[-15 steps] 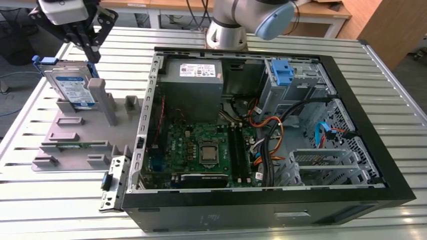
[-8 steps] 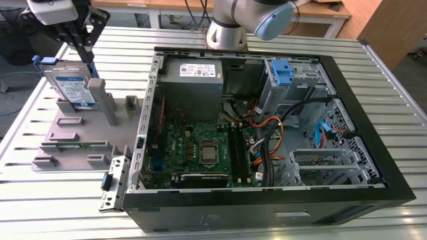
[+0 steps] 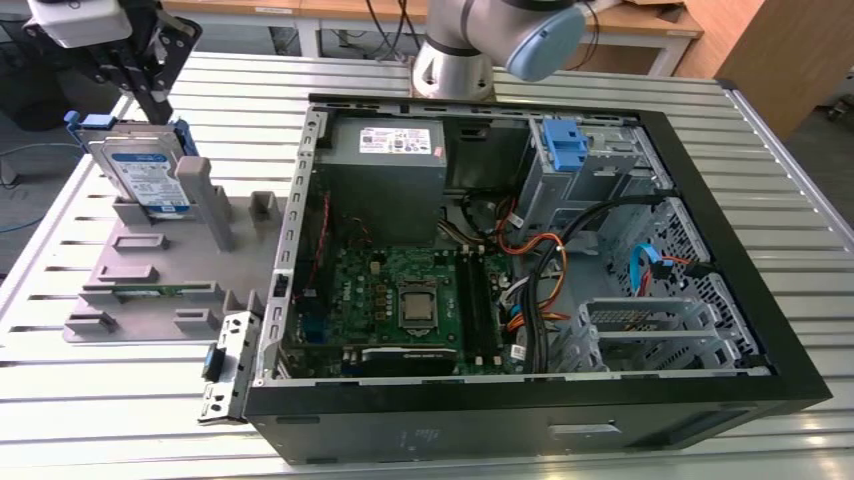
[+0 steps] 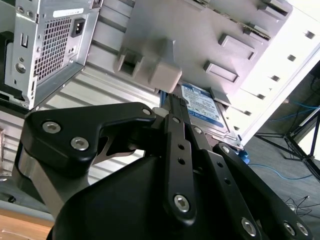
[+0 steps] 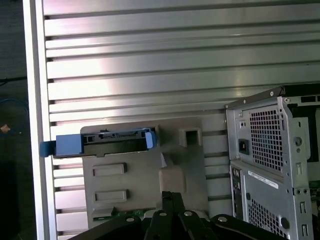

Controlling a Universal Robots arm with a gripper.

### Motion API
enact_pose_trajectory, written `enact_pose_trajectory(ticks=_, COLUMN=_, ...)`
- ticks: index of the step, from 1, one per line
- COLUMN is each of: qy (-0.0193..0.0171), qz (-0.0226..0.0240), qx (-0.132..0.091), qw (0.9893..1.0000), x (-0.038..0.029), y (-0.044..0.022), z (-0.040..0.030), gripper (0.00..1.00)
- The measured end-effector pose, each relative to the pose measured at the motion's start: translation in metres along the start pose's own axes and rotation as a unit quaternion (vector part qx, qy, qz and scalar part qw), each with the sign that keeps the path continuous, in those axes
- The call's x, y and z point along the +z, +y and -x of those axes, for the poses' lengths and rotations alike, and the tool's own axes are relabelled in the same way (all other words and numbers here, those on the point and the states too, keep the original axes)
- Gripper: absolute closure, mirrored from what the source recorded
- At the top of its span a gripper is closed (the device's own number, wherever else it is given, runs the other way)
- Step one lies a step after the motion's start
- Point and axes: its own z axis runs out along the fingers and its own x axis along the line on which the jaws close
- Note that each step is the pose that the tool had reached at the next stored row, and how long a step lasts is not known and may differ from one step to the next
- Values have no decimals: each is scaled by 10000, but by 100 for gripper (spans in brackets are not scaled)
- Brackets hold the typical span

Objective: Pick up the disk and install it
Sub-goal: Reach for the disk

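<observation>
Disk (image 3: pixel 140 172) upright in grey jig (image 3: pixel 160 265), nr table (image 3: pixel 120 420) edge at exterior view's left, gripper (image 3: pixel 151 100) just above disk, grip shut, empty or not can't tell

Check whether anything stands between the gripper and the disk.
Nothing visible does. In the exterior view the gripper hangs close above the disk, which stands on edge in the grey fixture beside the open computer case, with no object between them. Whether they touch cannot be told.
</observation>
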Motion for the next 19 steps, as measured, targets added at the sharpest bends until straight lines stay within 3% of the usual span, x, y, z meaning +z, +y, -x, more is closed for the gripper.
enact_pose_trajectory(ticks=7, qy=-2, qz=0, qx=25, qw=10000, x=30, y=31, z=-133, gripper=89)
enact_pose_trajectory(ticks=13, qy=-2, qz=0, qx=29, qw=10000, x=84, y=51, z=-163, gripper=89)
enact_pose_trajectory(ticks=19, qy=-1, qz=-1, qx=32, qw=10000, x=89, y=51, z=-165, gripper=89)
